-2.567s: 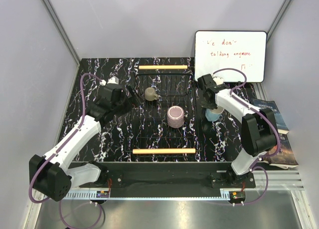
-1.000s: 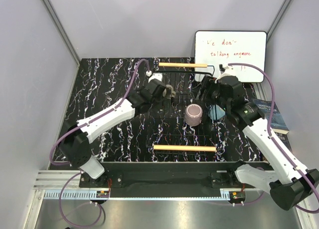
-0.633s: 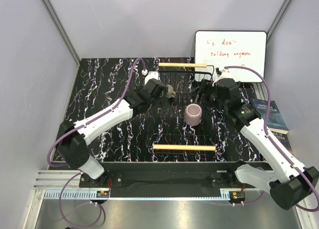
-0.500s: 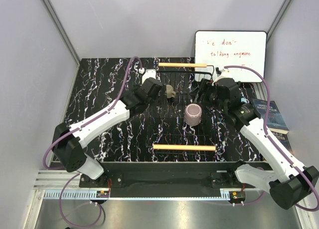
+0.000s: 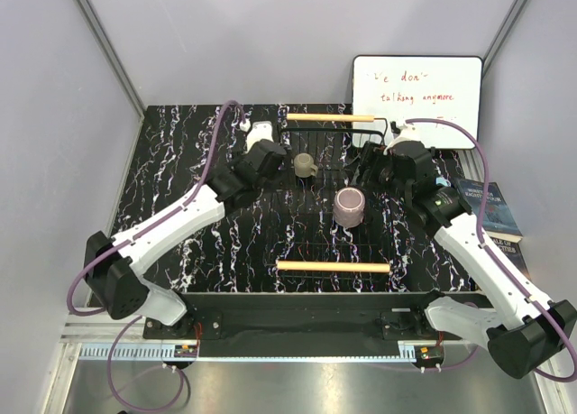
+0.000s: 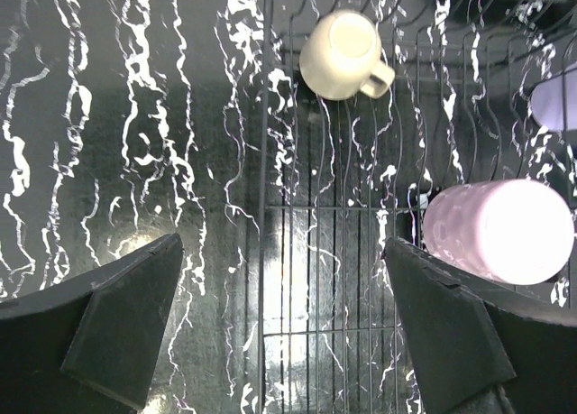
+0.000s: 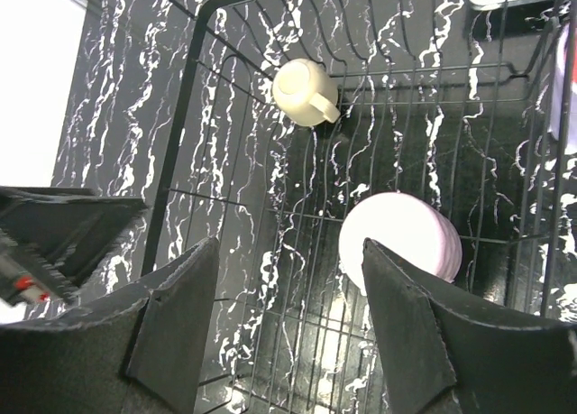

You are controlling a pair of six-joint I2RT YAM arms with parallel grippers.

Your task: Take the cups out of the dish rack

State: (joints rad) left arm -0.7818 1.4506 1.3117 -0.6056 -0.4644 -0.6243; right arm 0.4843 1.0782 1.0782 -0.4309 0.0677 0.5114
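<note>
**Two cups in the rack, both claws empty**

Inside the dish rack (image 5: 311,243), the cream mug (image 5: 305,165) sits near its far left corner and the mauve-pink cup (image 5: 349,207) near its middle. The left gripper (image 6: 281,244) hangs spread wide above the rack's left edge. The right gripper (image 7: 290,247) hovers over the far right side, jaws apart.

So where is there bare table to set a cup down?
Bare: the table's far left, beyond the left arm, and the patch between that arm and the rack. Crowded: right of the rack, with right arm, whiteboard and book.
</note>
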